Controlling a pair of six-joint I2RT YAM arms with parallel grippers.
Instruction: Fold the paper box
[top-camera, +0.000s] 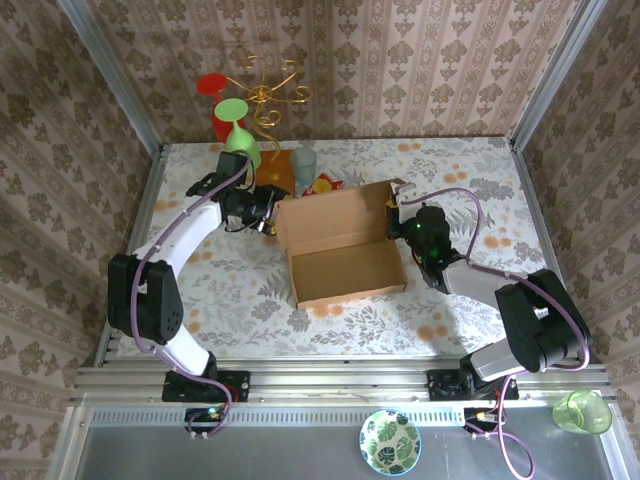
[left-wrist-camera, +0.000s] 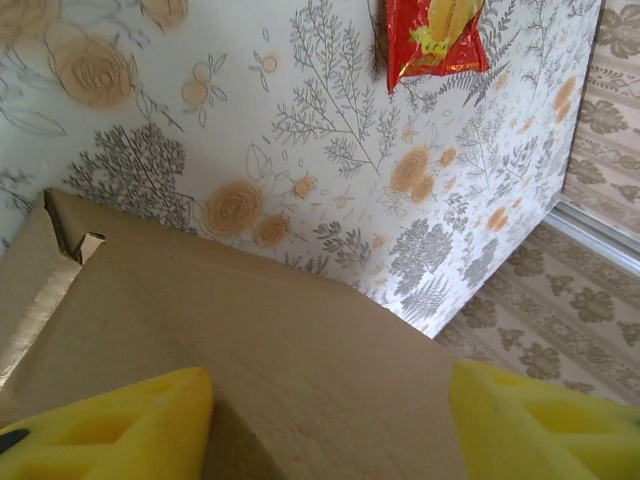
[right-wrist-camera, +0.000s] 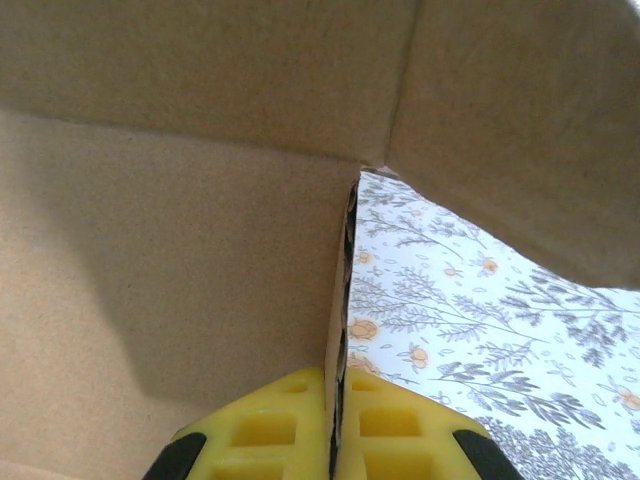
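At the middle of the floral-patterned table (top-camera: 450, 170), the shallow brown corrugated cardboard box (top-camera: 345, 262) is laid with its long axis left to right. Its right wall is pinched by the closed right gripper (right-wrist-camera: 335, 390). The left gripper (left-wrist-camera: 330, 400) is poised open over its far-left flap.

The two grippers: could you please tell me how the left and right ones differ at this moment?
The left gripper stands open, its fingers wide apart over a panel of the paper box; the right gripper is shut, pinching a box wall's edge. The left gripper is at the box's left side, the right gripper at its right. Both have yellow fingers.
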